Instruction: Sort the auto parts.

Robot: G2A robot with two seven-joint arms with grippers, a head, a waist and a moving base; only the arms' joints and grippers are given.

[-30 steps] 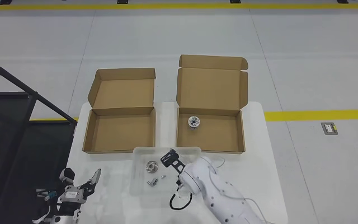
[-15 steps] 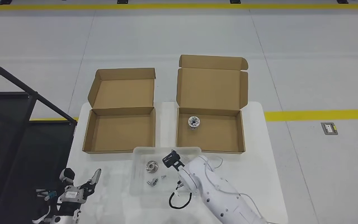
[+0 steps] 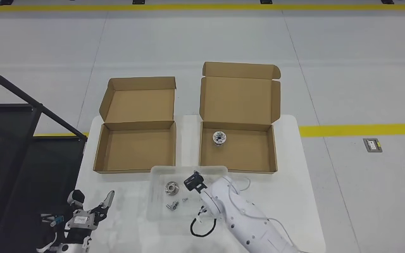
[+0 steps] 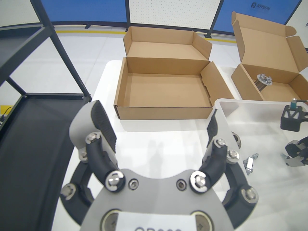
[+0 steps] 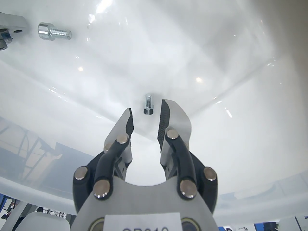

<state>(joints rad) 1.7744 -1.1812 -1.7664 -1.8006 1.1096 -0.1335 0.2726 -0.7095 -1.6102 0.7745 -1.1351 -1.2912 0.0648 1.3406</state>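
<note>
Two pads (image 5: 164,117) of your right hand (image 5: 146,108) stand spread either side of a small bolt (image 5: 148,106) on the clear tray (image 3: 177,168) floor, apparently not yet touching it, lined up to pinch; your left hand (image 4: 154,114) hangs spread beside the surface (image 3: 297,190), keeping clear.

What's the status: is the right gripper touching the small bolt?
Apart. Right wrist view shows the small bolt between the open fingers of the right gripper, gaps both sides.

The boxes (image 3: 136,150) are brown, the tray (image 3: 159,214) translucent white, the bolt (image 5: 149,105) silver.
</note>
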